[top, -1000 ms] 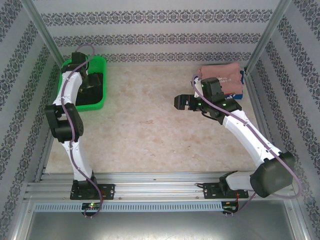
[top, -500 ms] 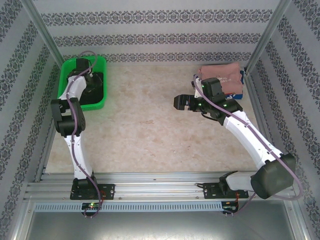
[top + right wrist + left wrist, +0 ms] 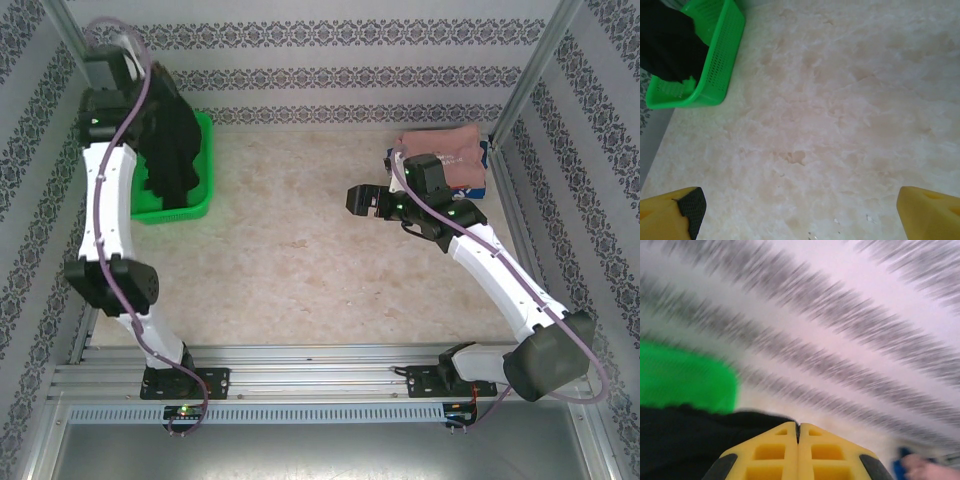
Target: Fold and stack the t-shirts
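black cloth hangs from the left arm above the green basket, right arm waiting wide.

top view: the black t-shirt dangles from the left gripper, held high over the green basket, with its lower end down inside the basket. the pink t-shirt lies folded at the far right of the table, the blue t-shirt showing at its edge. the right gripper hovers over bare table, spread wide. left wrist view, badly blurred: yellow fingers pressed together, seemingly pinching black cloth at their tips. right wrist view: jaws apart over the marble, basket and black shirt far off. risk, as i judge it: a thin pinch on bunched fabric may slip, or the trailing hem may snag the mesh and drag the basket.
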Robot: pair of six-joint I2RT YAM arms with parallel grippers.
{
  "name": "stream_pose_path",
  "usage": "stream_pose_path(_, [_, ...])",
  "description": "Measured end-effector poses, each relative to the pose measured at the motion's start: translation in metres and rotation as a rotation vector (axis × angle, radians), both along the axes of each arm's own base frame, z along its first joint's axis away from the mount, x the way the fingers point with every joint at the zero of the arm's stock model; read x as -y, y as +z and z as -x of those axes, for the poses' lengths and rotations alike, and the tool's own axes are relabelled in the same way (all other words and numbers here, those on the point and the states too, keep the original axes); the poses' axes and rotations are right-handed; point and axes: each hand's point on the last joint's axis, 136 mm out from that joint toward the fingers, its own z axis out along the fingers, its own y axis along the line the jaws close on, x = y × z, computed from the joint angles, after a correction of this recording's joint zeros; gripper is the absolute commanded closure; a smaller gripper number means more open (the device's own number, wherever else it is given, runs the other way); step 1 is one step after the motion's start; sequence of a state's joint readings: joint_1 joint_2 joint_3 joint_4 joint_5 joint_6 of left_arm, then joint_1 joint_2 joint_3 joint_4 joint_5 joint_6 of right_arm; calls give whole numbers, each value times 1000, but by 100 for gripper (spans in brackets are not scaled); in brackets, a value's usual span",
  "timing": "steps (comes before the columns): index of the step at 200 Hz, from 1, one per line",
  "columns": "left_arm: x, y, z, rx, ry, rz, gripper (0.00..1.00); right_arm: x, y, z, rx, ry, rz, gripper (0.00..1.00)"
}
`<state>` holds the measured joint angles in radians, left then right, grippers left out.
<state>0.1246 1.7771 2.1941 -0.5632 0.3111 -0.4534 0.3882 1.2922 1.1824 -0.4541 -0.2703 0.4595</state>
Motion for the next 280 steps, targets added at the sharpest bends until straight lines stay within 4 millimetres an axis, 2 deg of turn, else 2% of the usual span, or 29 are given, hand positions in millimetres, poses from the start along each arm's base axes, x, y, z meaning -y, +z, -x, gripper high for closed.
stream_pose_path(15, [44, 71, 26, 171, -115, 20, 100, 0, 0, -6, 2, -15, -13, 2])
stream_pose_path(20, [65, 95, 38, 234, -173, 35, 100, 1, -1, -8, 2, -19, -15, 2])
stream_pose_path(39, [123, 160, 75, 420, -366, 100, 100, 5, -6, -16, -11, -46, -24, 2])
stream_pose_path(64, [171, 214, 105, 596, -566, 232, 100, 17, -4, -26, -12, -99, -47, 2])
stream_pose_path(74, [184, 221, 108, 623, -619, 275, 100, 24, -1, -29, -3, -127, -59, 2])
stream_pose_path(86, [197, 217, 103, 614, -667, 316, 100, 36, 1, -31, 8, -169, -74, 2])
stream_pose_path(100, [211, 199, 88, 552, -699, 345, 100, 53, 0, -30, 15, -222, -86, 2])
stream_pose_path(110, [220, 176, 73, 480, -709, 362, 100, 65, 0, -27, 24, -259, -91, 2])
stream_pose_path(119, [224, 149, 59, 402, -699, 375, 100, 76, 0, -24, 30, -289, -93, 2])
stream_pose_path(132, [228, 95, 38, 263, -659, 391, 100, 89, -1, -20, 35, -330, -96, 2])
stream_pose_path(137, [230, 63, 30, 186, -635, 398, 100, 93, -2, -19, 35, -343, -97, 2])
stream_pose_path(142, [230, 44, 25, 147, -616, 400, 100, 95, -3, -18, 33, -351, -98, 2])
stream_pose_path(146, [230, 14, 21, 89, -586, 402, 100, 97, -5, -17, 31, -357, -96, 2])
stream_pose_path(147, [230, 14, 21, 89, -586, 402, 100, 98, -6, -17, 30, -360, -95, 2])
stream_pose_path(157, [227, -53, 17, -50, -519, 403, 100, 101, -13, -15, 15, -373, -91, 2])
stream_pose_path(174, [216, -155, 23, -250, -412, 382, 100, 104, -30, -11, -24, -380, -74, 2])
stream_pose_path(175, [215, -166, 24, -272, -402, 380, 100, 104, -32, -11, -30, -380, -72, 2])
stream_pose_path(183, [210, -204, 30, -345, -363, 370, 98, 104, -40, -9, -55, -381, -63, 2])
stream_pose_path(186, [207, -224, 34, -383, -347, 365, 96, 103, -44, -8, -68, -379, -58, 2])
stream_pose_path(188, [207, -227, 35, -388, -344, 364, 93, 103, -45, -8, -71, -379, -57, 2])
stream_pose_path(194, [201, -258, 42, -450, -316, 357, 79, 102, -52, -6, -94, -376, -49, 2])
stream_pose_path(199, [199, -269, 45, -471, -306, 354, 67, 101, -57, -5, -111, -372, -40, 2])
stream_pose_path(205, [195, -291, 53, -518, -289, 351, 57, 100, -63, -3, -134, -366, -30, 2])
stream_pose_path(222, [188, -316, 63, -570, -262, 346, 31, 96, -81, 7, -197, -351, 3, 2])
stream_pose_path(224, [188, -317, 63, -572, -260, 345, 27, 96, -83, 9, -206, -348, 9, 2])
stream_pose_path(228, [187, -317, 63, -573, -257, 345, 14, 96, -87, 13, -224, -348, 20, 2])
stream_pose_path(237, [185, -315, 62, -565, -250, 343, 1, 98, -95, 21, -259, -348, 47, 2])
stream_pose_path(255, [183, -304, 63, -548, -252, 335, 0, 111, -115, 35, -339, -380, 85, 2])
stream_pose_path(280, [183, -271, 69, -508, -279, 317, 0, 145, -147, 58, -474, -494, 112, 2])
